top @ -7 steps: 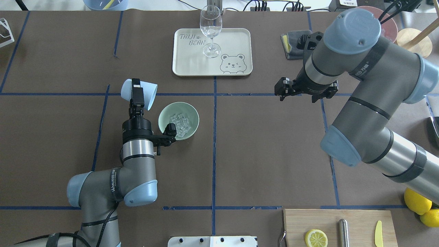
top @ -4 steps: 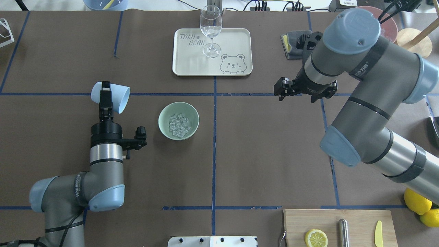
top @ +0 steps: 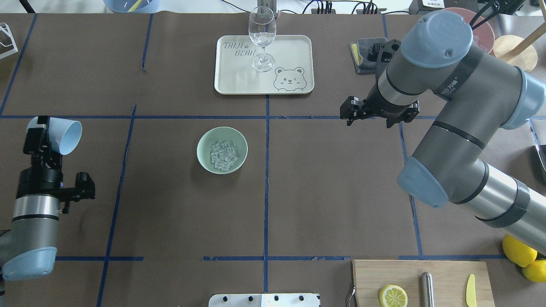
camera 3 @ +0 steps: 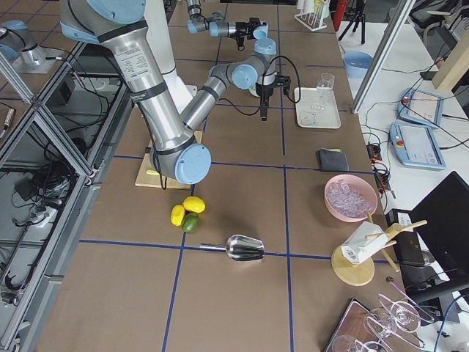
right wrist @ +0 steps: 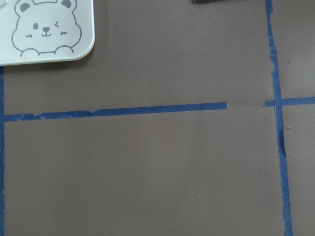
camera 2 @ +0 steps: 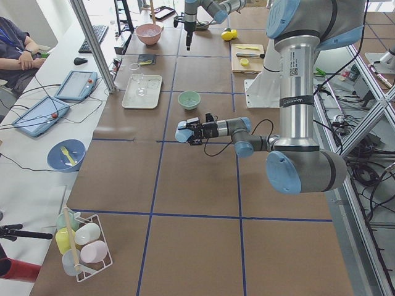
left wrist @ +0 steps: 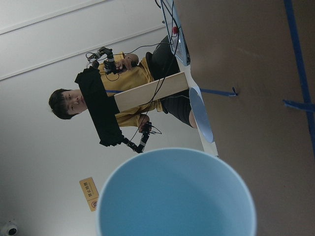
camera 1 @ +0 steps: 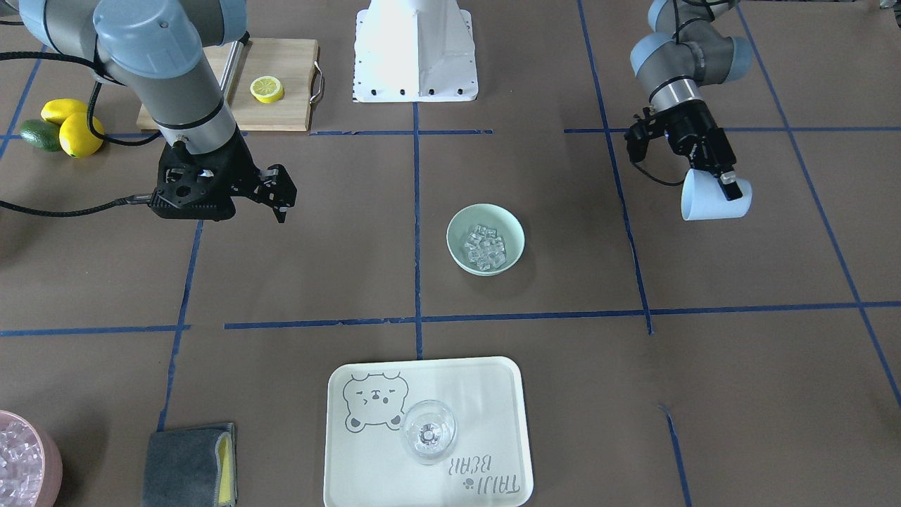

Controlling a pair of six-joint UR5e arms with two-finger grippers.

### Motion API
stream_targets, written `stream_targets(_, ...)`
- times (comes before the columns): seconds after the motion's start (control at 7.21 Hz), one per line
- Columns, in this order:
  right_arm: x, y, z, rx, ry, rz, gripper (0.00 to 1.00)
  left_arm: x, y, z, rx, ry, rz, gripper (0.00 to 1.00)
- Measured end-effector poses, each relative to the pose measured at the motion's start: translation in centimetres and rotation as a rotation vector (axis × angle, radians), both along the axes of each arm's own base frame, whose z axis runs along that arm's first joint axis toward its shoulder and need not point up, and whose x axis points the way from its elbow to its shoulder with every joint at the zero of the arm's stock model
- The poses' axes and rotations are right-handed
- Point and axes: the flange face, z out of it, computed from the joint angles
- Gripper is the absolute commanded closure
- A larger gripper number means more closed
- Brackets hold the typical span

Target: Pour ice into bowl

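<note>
Bowl (top: 222, 150) — pale mint green, round, upright on the brown surface (top: 170, 204). In the overhead view it stands just at 9 o'clock of the central blue tape line.

Ice (top: 223, 155): a heap of clear little cubes lying inside the bowl, on its floor.

Left claw (top: 42, 128): clamped on the light blue cup (top: 64, 135). The cup is held on its side with its mouth turned toward 3 o'clock in the overhead view. It is well apart from the bowl, out at the bowl's 9 o'clock. In the left wrist view its inner wall shows plain blue.

Right claw (camera 3: 261, 108): pointing straight down over bare surface, at about 2 o'clock of the bowl and well apart from it. Its fingers are wide apart.

Cream bear tray (top: 230, 81): at 1 o'clock of the bowl, with a wine glass (top: 262, 38) standing upright on it.

Wooden cutting board (top: 375, 277): at 4 o'clock of the bowl, with a lemon slice (top: 393, 296) lying on it.

Pink tub (camera 3: 350, 198): seen in the right exterior view, with more ice cubes inside.
</note>
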Motion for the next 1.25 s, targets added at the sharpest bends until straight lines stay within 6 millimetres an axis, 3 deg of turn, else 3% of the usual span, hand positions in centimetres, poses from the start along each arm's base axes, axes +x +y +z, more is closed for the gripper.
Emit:
stream_targets(0.28, 0.0, 0.0, -0.2, 0.002, -0.002, 0.001, 0.00, -4.7, 1.1, 6.1, 0.015, 0.065, -0.003, 1.00)
stream_targets(0.55, -0.1, 0.0, -0.4, 0.005, -0.005, 0.001, 0.00, -7.5, 1.8, 9.4, 0.034, 0.245, 0.032, 1.00)
stream_targets(0.97, -0.1, -0.1, -0.6, 0.008, -0.007, 0.002, 0.00, -9.9, 2.2, 9.2, 0.067, 0.600, 0.137, 1.00)
stream_targets(1.25, 0.1, -0.2, -0.6, 0.010, -0.007, 0.003, 0.00, -9.7, 2.2, 8.8, 0.055, 0.828, 0.179, 1.00)
